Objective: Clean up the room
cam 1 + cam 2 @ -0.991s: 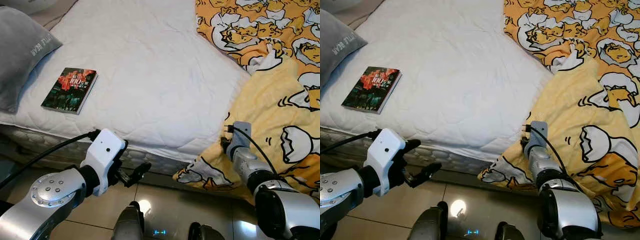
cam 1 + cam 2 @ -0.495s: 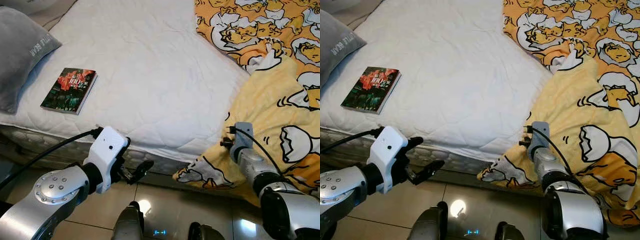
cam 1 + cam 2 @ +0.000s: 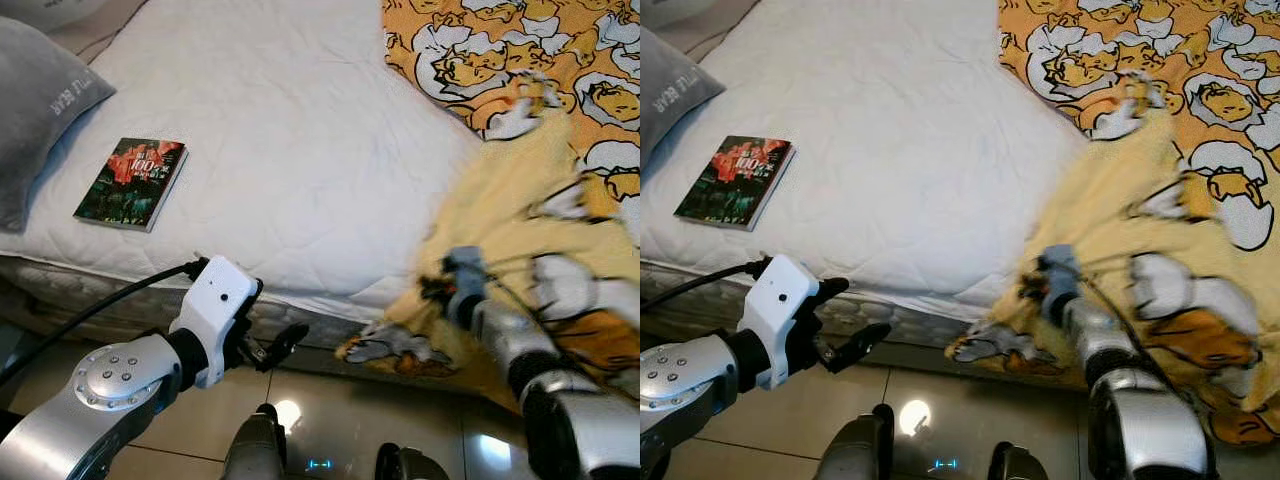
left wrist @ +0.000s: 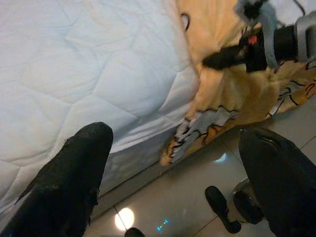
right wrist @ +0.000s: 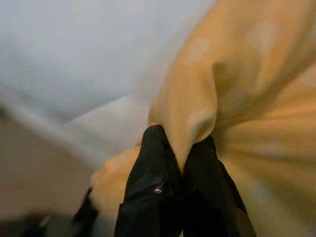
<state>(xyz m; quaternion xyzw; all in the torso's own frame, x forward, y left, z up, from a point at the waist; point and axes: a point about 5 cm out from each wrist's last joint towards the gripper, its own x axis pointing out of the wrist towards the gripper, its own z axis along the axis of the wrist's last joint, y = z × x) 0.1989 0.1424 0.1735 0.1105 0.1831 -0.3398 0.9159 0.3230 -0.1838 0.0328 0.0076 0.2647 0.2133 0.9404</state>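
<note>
the right hand (image 5: 180, 163) pinches a soft fold of the yellow cartoon blanket (image 3: 540, 200) at the bed's (image 3: 300, 150) quilted white edge. the left hand (image 4: 173, 173) hangs spread over glossy floor tiles (image 3: 320, 410). a glossy book (image 3: 131, 183) lies flat beside a grey pillow (image 3: 40, 110).

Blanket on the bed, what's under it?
The blanket covers the mattress's right side and drapes over its edge; whatever lies beneath is hidden. The right gripper pinches its fold.

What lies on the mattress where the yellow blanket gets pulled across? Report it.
The right pincer is shut on the yellow blanket at the bed's edge. The white mattress next to it is bare; a book lies further on near the grey pillow. The left pincer hangs open below the edge.
</note>
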